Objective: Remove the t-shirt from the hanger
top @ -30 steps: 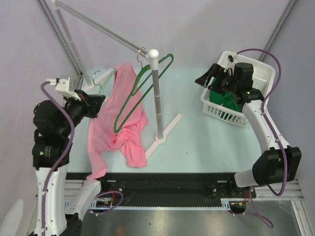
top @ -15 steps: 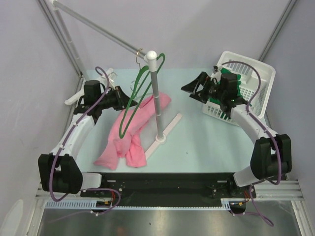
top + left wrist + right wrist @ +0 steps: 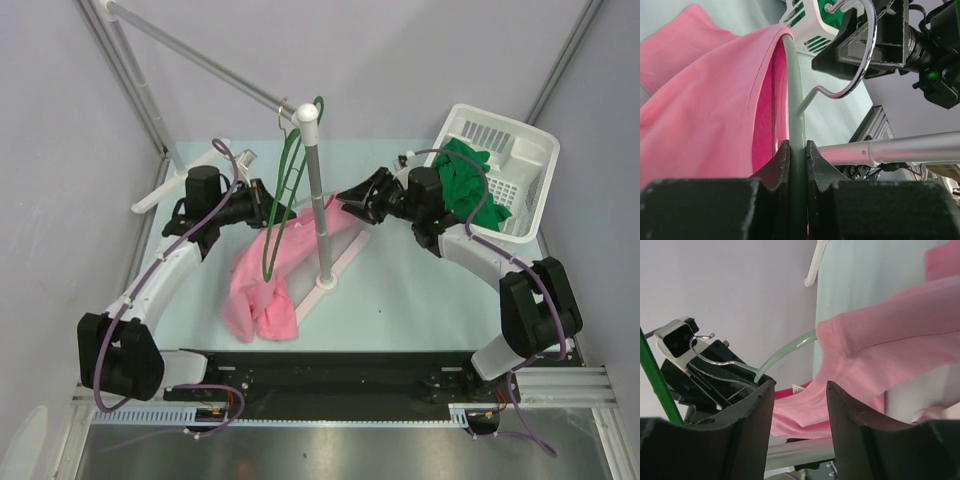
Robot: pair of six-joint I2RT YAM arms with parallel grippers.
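The pink t-shirt [image 3: 270,275] lies draped on the table, its upper end by the white post. It sits on a pale green hanger [image 3: 794,85] with a metal hook [image 3: 860,55]; the hanger is mostly hidden in the top view. My left gripper [image 3: 268,208] is shut on the hanger's bar [image 3: 797,145], with pink cloth against its left finger. My right gripper [image 3: 347,198] is open and empty, facing the shirt's shoulder [image 3: 880,355] and the hanger's end [image 3: 785,352] just in front of it [image 3: 800,390].
A dark green hanger [image 3: 285,190] hangs from the rail by the white rack post [image 3: 318,190], whose base [image 3: 335,262] lies on the table. A white basket [image 3: 520,150] with green clothes [image 3: 465,185] stands at the back right.
My right gripper moved left from the basket to the shirt's end by the post. My left gripper moved right and lower with the hanger, and the shirt sank onto the table.
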